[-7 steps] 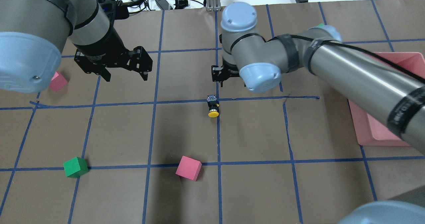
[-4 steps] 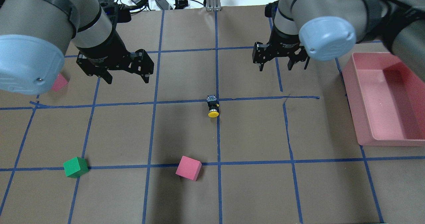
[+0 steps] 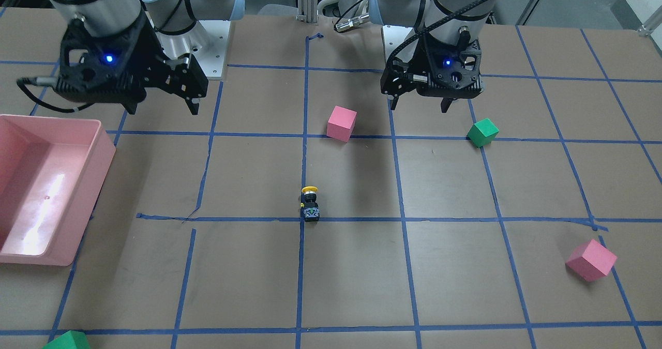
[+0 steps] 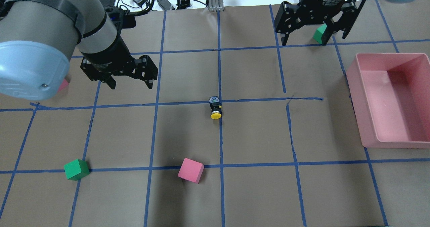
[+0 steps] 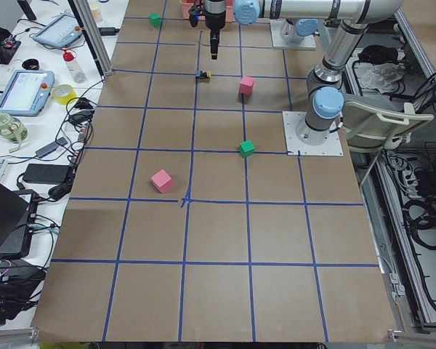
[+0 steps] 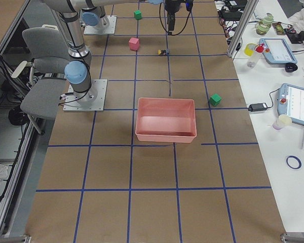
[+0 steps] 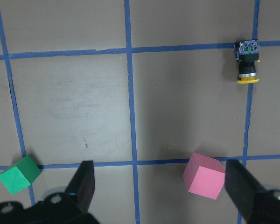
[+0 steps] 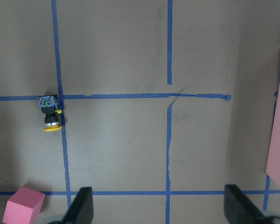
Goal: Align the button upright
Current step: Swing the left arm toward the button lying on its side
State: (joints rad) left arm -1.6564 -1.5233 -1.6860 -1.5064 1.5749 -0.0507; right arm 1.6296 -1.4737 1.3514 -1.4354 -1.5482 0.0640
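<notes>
The button (image 4: 215,107) lies on its side on a blue tape crossing near mid-table, with its yellow cap toward the robot and its grey base away. It also shows in the front view (image 3: 310,204), the left wrist view (image 7: 247,63) and the right wrist view (image 8: 50,113). My left gripper (image 4: 131,85) hangs open and empty above the table, left of the button and a little beyond it; it also shows in the front view (image 3: 418,106). My right gripper (image 4: 312,40) is open and empty, high over the far right, well clear of the button; it also shows in the front view (image 3: 161,108).
A pink bin (image 4: 389,54) stands at the right edge. A pink cube (image 4: 190,169) and a green cube (image 4: 76,169) lie on the near side. Another green cube (image 4: 319,34) shows between the right gripper's fingers. A second pink cube (image 4: 62,85) peeks from under the left arm.
My right arm has swung from just beyond the button to the far right and risen. The left gripper has shifted slightly. The button has not moved.
</notes>
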